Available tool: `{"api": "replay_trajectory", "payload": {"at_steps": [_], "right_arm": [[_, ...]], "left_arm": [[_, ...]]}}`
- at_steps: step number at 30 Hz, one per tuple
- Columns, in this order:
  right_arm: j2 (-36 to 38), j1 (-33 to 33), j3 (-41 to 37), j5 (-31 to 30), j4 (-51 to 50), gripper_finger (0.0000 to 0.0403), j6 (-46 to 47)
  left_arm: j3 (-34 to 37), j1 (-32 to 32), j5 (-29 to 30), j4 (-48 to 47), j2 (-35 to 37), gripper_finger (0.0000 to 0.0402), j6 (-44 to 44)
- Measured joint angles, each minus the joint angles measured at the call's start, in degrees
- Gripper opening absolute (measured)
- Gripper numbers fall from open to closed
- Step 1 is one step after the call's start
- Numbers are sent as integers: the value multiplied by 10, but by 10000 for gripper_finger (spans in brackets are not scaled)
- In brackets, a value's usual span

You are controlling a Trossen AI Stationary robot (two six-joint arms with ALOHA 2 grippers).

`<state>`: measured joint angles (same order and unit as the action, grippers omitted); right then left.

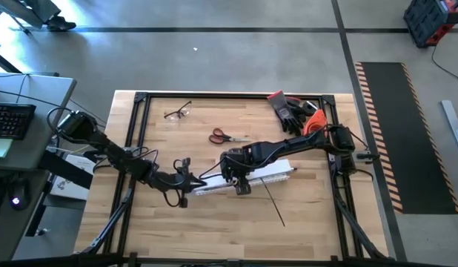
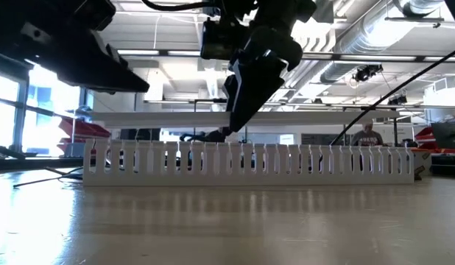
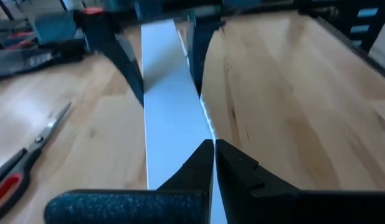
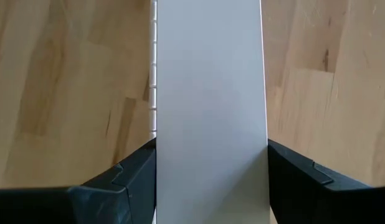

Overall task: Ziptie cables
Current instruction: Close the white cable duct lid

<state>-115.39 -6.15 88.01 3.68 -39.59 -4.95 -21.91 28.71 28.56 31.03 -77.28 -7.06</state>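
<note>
R gripper clamped across flat white cover strip, held above slotted duct mid-table | L gripper fingers together, tips at strip's edge, near duct's left end | ziptie sticking up out of duct, leaning frontward, R side, untouched | cables: can't tell where | scissors behind duct

Left end effector is closed low at mid-table; right end effector faces it, fingers spread.
</note>
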Motion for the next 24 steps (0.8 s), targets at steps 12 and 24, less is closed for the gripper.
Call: {"api": "replay_trajectory", "payload": {"at_steps": [12, 24], "right_arm": [[-28, -6, 0, 9, 10, 218, 10], [-31, -7, 3, 10, 7, 218, 2]], "left_arm": [[0, 15, 11, -36, -4, 0, -32], [0, 15, 15, -20, -36, 0, -38]]}}
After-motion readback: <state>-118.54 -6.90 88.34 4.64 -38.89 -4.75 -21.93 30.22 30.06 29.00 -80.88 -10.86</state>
